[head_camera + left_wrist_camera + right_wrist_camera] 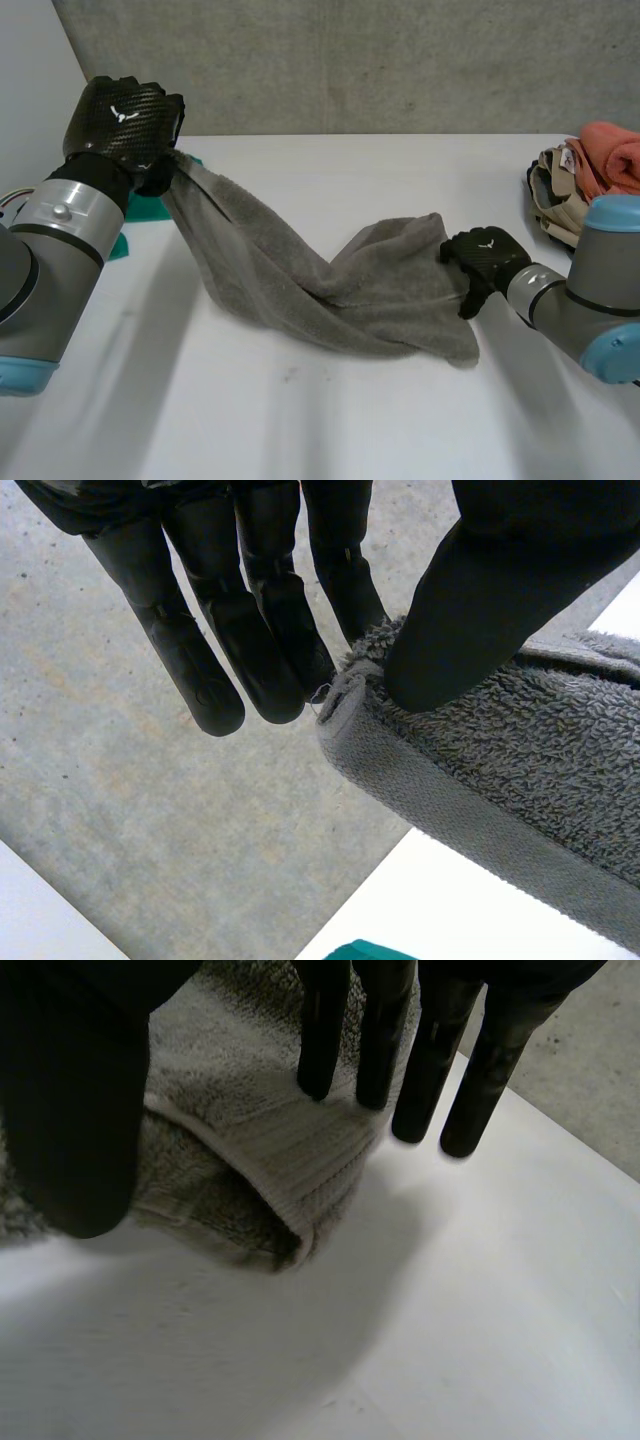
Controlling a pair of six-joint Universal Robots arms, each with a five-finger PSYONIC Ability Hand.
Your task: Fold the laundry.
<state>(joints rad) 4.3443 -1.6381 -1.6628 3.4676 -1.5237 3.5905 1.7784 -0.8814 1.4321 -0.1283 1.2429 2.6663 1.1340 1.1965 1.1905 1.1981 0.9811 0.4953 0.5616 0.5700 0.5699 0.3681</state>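
A grey towel stretches across the white table. One corner is lifted at the far left, the rest sags and lies crumpled in the middle. My left hand is raised above the table's left side and shut on that corner. In the left wrist view its thumb pinches the towel's hemmed corner against the fingers. My right hand is low at the towel's right end. Its fingers are straight and apart from the thumb, with the towel's hemmed edge lying on the table beneath them.
A pile of clothes, orange over beige, lies at the table's far right edge. A teal cloth lies behind my left arm, also under the lifted towel. A concrete wall stands behind the table.
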